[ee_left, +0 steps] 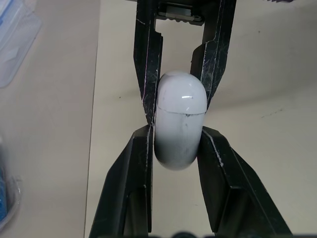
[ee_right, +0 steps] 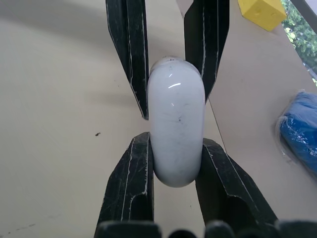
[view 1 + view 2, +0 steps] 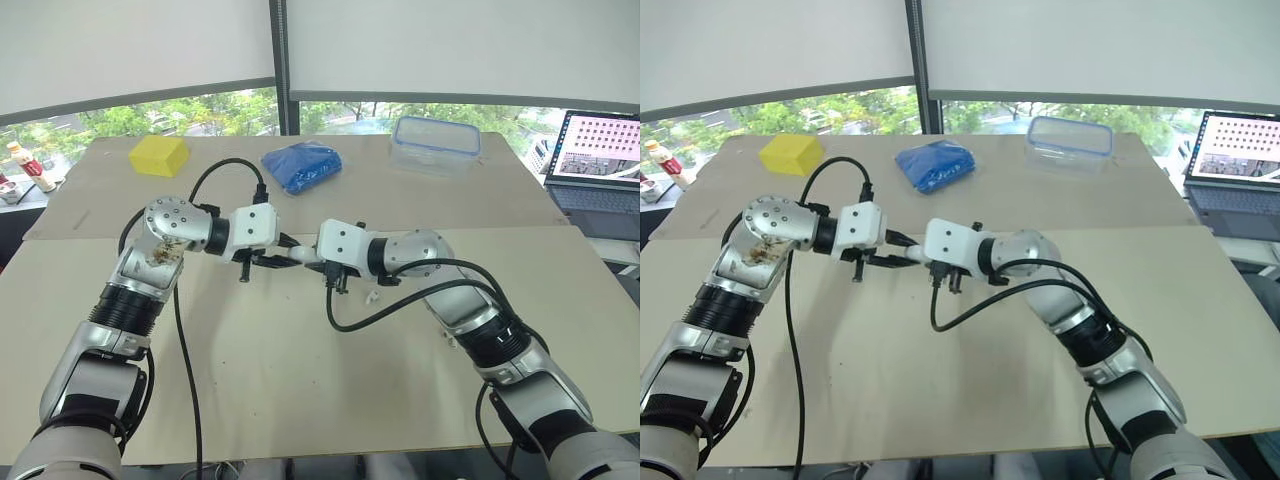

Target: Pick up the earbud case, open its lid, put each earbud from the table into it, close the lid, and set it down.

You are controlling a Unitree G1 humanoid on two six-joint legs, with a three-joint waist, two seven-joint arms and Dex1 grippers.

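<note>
We hold the glossy white oval earbud case above the middle of the tan bench, left claw and right claw both clamped on it; we should steady its base and pry gently at the seam.

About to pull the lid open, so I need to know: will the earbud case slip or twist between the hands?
Likely slippery: the earbud case is glossy and rounded. It looks rigid, so the left hand and right hand, both clamped on it, shouldn't dent it. Its curved sides could let it pivot.
</note>
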